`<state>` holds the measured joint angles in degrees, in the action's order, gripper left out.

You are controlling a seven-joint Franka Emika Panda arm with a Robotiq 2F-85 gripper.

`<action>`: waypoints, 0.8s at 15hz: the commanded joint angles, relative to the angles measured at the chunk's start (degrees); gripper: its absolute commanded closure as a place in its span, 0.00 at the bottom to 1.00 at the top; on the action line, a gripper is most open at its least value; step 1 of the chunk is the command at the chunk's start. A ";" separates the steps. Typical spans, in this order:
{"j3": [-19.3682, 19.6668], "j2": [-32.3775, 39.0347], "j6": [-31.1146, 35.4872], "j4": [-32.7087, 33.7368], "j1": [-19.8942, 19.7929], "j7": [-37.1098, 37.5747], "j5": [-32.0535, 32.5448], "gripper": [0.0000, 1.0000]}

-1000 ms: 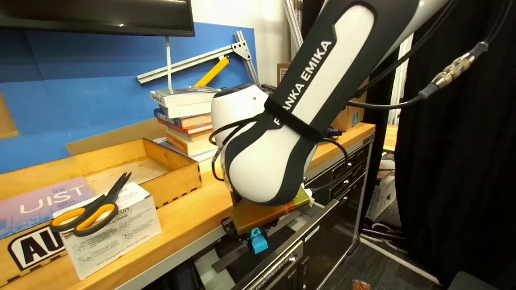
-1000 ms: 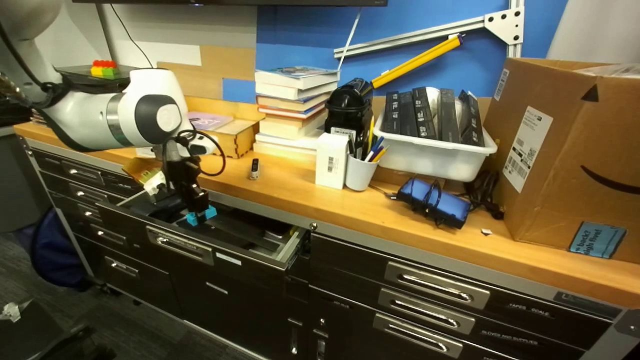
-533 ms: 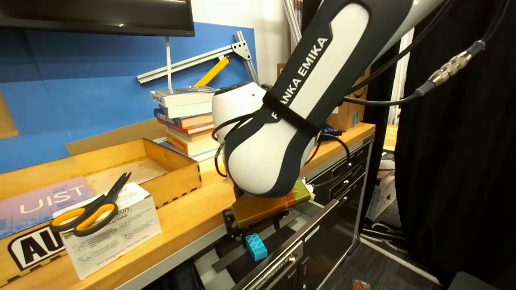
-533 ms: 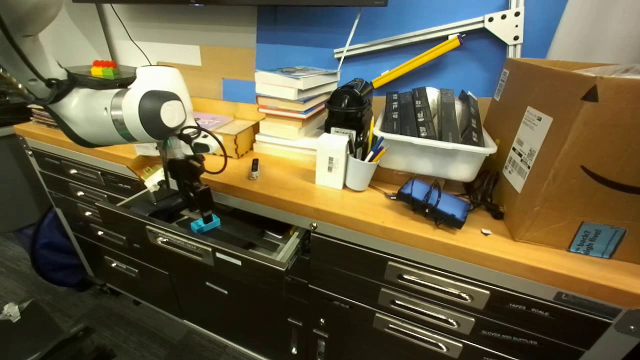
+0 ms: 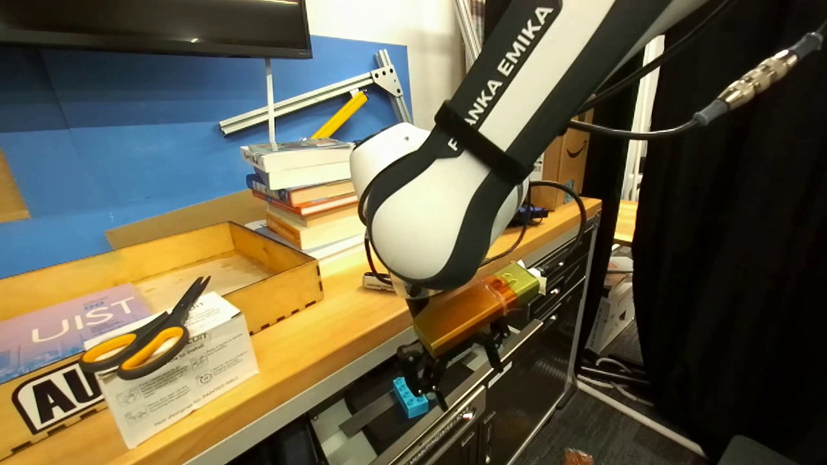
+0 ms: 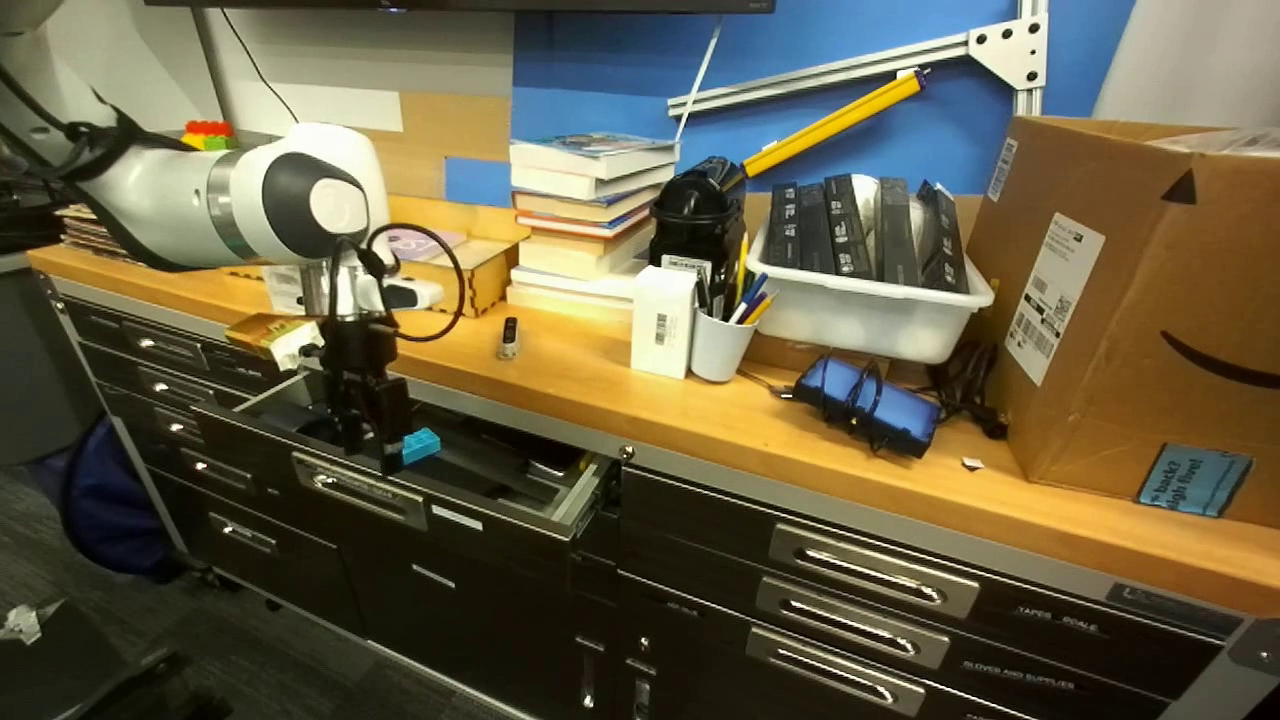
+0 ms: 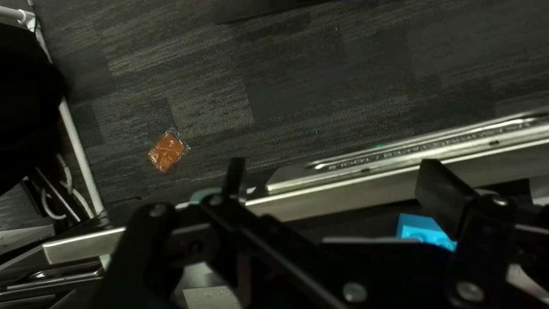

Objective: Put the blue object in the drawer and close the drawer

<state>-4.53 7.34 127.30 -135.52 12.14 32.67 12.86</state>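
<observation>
See black two-fingered gripper spread wide over the front of the open dark-grey metal drawer, with wooden benchtop close behind. Find small light-blue rectangular block inside, just beside the gripper, partly masked in the wrist view; cannot tell whether touching. Well apart, only in an exterior view, spot black yellow-handled scissors.

The arm slants down to a pincer spread wide.

Wood-topped desk, blue wall panel behind back edge, flat screen higher up. Black curtain beyond far corner in an exterior view. Dark-grey carpet below front edge.
</observation>
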 commanded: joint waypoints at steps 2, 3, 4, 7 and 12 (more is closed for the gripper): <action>-1.05 2.54 0.88 -1.56 0.03 -1.22 0.83 0.00; -1.15 3.79 1.12 -1.14 0.10 -1.44 0.53 0.00; -1.08 4.75 1.58 -0.82 0.44 -0.60 1.23 0.00; -0.15 7.00 6.84 0.00 2.32 5.86 6.07 0.00; 1.17 8.96 12.51 2.70 4.48 18.58 13.28 0.00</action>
<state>-4.87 13.78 136.31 -136.17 14.70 43.62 22.35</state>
